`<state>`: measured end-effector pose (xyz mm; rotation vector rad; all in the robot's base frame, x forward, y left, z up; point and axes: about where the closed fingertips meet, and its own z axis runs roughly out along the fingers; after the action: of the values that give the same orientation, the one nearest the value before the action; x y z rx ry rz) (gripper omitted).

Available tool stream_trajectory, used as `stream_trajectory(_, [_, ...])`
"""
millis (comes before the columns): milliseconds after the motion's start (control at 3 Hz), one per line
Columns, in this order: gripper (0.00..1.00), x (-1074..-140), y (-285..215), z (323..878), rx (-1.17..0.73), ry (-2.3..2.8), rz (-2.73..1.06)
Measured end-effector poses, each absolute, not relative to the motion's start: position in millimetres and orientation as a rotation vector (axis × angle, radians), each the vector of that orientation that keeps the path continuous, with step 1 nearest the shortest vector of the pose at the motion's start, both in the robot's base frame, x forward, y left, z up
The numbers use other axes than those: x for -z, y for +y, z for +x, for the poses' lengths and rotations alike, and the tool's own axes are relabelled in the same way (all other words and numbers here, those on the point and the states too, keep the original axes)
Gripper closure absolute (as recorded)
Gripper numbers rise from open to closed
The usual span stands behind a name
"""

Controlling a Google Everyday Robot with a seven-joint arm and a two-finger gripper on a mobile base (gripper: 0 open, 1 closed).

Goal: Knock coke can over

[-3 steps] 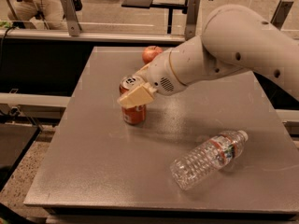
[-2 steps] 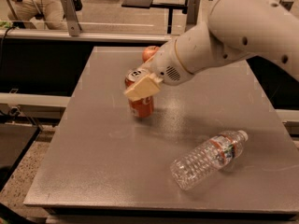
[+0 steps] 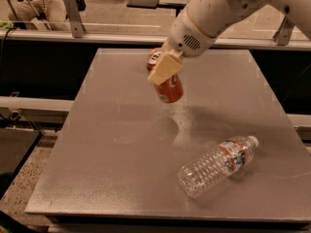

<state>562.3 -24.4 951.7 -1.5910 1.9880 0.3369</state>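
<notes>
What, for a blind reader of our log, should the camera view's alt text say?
The robot's gripper holds the upper part of a red coke can that hangs tilted above a grey table. A clear water bottle lies on its side nearer the camera, apart from the can.

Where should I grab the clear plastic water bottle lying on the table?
Its ribbed midsection, from above, closing across its width: the clear plastic water bottle lies on its side, cap pointing right. The gripper is holding the red aluminium coke can farther back.

The grey table (image 3: pixel 121 144) carries a water bottle (image 3: pixel 218 165) lying at five o'clock. The gripper (image 3: pixel 165 68) holds the tilted coke can (image 3: pixel 170 89) near twelve.
</notes>
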Motion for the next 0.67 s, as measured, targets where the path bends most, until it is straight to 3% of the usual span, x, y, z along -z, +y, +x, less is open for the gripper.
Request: stream_trajectory(667, [1.0, -930, -48, 549, -0.172, 2.087, -1.896])
